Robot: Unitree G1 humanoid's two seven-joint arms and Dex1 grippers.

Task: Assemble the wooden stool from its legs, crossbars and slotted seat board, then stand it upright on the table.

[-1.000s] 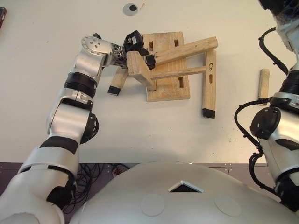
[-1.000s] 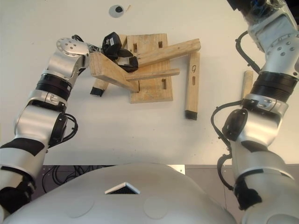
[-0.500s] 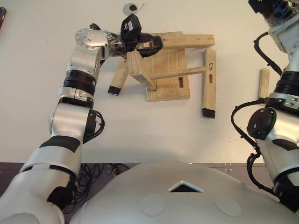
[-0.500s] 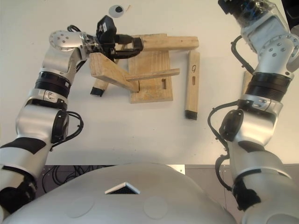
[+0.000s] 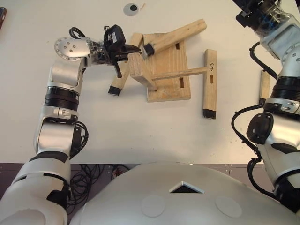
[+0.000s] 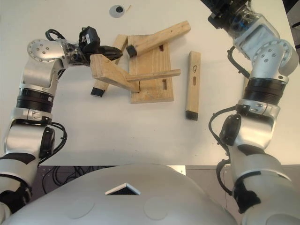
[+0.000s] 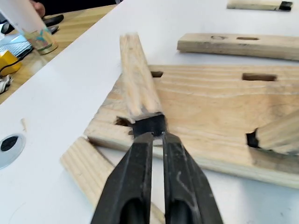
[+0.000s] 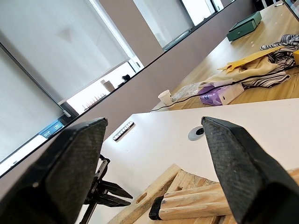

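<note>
Your left claw (image 7: 153,134) has its two fingers pressed nearly together, with nothing between them. The tips sit right at the black-capped end of a leg (image 5: 176,36) that lies slanted across the slotted seat board (image 5: 168,89) (whether the tips touch the cap, I cannot tell). Just beside the claw, a thicker leg (image 5: 140,70) leans over the board's left side, and a crossbar (image 5: 183,73) sticks out of it toward your right. A third leg (image 5: 121,77) lies just beside the board's left edge. A fourth leg (image 5: 210,84) lies apart, to the right of the board, and carries a handwritten mark that looks like a 9. Your right claw (image 8: 152,122) is up above the far right of the table with its fingers spread wide, holding nothing. A short wooden piece (image 5: 265,84) lies beside the right arm. The table (image 5: 140,136) is white, with a round grey grommet (image 5: 131,8) at its far side. The room behind has wooden desks and windows with blinds.
</note>
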